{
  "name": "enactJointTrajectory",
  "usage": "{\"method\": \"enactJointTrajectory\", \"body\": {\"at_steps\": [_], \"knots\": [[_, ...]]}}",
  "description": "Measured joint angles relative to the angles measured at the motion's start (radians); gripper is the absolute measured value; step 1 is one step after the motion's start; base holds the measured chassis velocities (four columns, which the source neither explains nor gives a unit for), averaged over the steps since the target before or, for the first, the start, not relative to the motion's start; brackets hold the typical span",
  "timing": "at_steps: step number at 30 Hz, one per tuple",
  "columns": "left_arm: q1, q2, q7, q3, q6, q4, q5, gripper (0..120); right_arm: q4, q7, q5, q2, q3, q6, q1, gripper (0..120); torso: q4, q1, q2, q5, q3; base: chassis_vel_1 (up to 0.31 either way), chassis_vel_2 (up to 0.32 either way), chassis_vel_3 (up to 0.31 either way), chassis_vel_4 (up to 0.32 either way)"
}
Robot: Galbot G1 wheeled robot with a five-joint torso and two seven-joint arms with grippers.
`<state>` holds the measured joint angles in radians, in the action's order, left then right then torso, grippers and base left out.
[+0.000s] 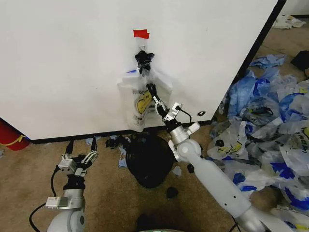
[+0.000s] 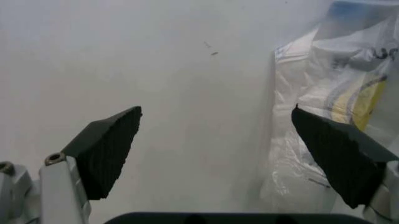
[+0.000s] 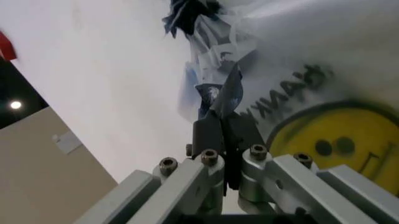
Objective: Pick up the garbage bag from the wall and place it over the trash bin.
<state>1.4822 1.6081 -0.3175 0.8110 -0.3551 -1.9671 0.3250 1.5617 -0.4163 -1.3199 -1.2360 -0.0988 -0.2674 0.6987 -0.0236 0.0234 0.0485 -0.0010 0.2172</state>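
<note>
The garbage bag, whitish with a yellow smiley face, hangs flat on the white wall below a red tape piece and a black knot. My right gripper reaches up to the bag's upper middle and is shut on a fold of its plastic. In the right wrist view the right gripper pinches the crumpled film just above the "THANK YOU" print of the garbage bag. The black trash bin stands on the floor under the bag. My left gripper waits low to the left, open; the left wrist view shows the left gripper facing the wall with the garbage bag beside it.
A big heap of loose blue and white smiley bags covers the floor to the right, past the wall's dark edge. Small black scraps lie around the bin. A red object sits at the far left by the wall's base.
</note>
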Motion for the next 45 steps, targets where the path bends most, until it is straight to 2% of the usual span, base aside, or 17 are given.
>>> {"method": "enactJointTrajectory", "body": {"at_steps": [16,29,45], "knots": [[0.005,-0.001,0.000,-0.001,0.001,-0.007,0.014,94,0.146,0.012,0.051,0.063,0.010,-0.023,0.197,0,0.0001,0.000,0.000,0.0001,0.000,0.000,0.000,0.000,0.000],[0.010,-0.034,0.000,-0.004,-0.002,-0.013,0.041,94,0.290,0.018,0.103,0.135,0.068,-0.051,0.366,0,-0.0001,0.000,0.000,0.0001,0.000,0.000,0.000,0.000,0.000],[0.017,-0.049,0.004,-0.008,-0.005,-0.021,0.042,94,0.362,0.014,0.143,0.155,0.119,-0.106,0.488,0,0.0001,0.000,0.000,0.0000,0.000,0.000,0.000,0.000,0.000]]}}
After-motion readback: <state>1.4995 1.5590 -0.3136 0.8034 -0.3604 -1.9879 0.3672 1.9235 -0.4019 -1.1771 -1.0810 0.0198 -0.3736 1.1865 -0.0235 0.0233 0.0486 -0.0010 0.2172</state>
